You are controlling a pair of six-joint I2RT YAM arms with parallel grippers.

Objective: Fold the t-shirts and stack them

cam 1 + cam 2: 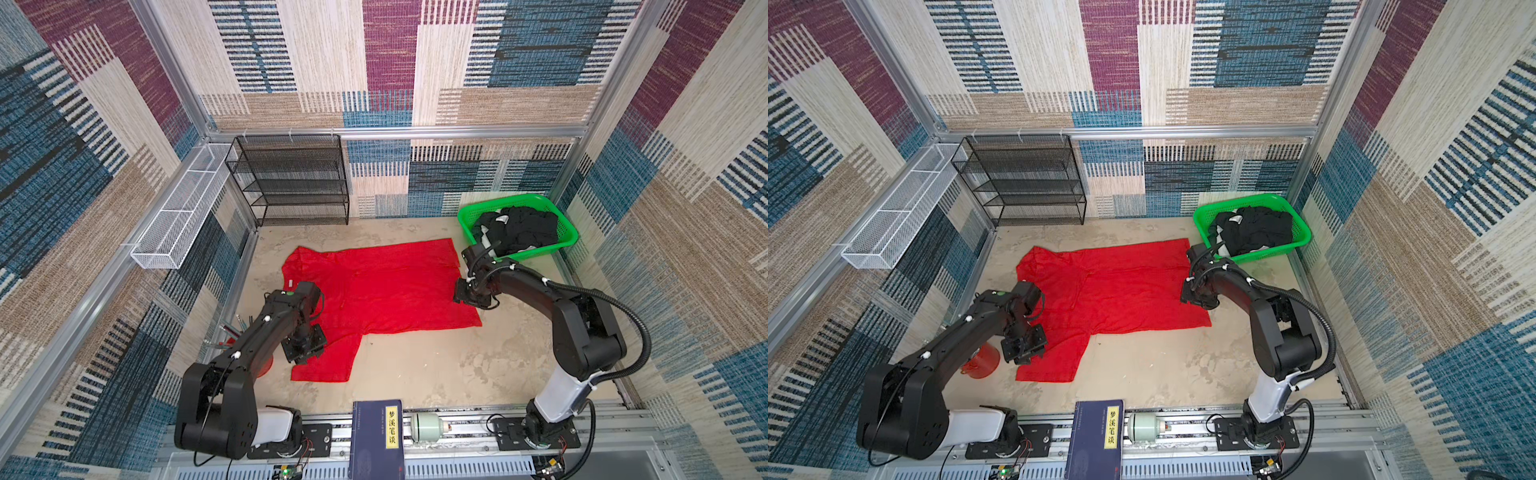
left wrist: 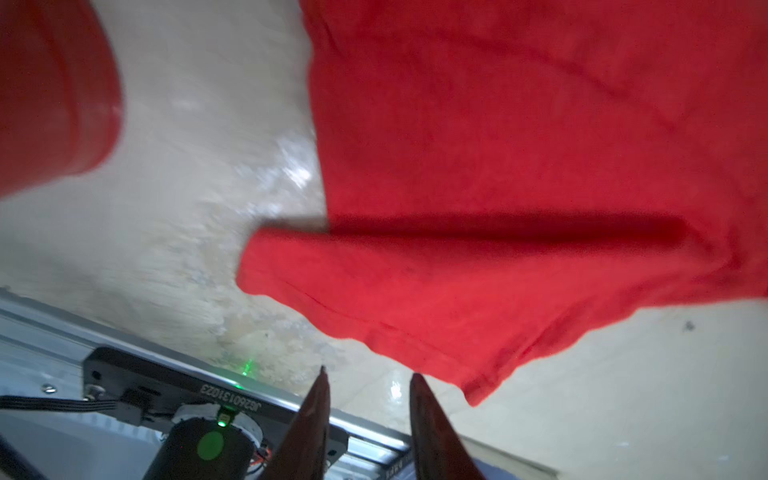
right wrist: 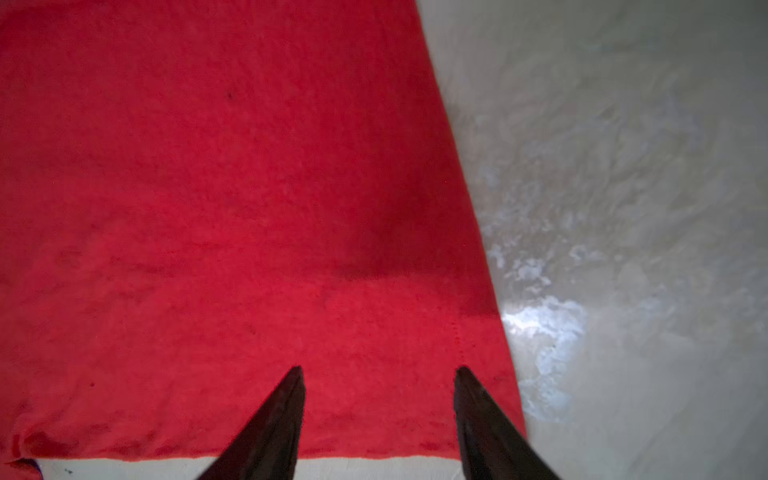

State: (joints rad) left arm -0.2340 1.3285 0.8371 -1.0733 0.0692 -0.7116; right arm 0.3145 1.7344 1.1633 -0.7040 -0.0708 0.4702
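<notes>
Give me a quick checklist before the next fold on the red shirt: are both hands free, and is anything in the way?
1. Red shirt spread on the table: ok, body flat, though creased near the collar.
2. Left hand empty: ok, open, by the near sleeve.
3. Right hand empty: ok, open above the hem.
4. Right hand touching the cloth: cannot tell.
5. Red cup clear of the sleeve: ok, bare table between them.
6. Black shirts out of the way: ok, in the green basket.
</notes>
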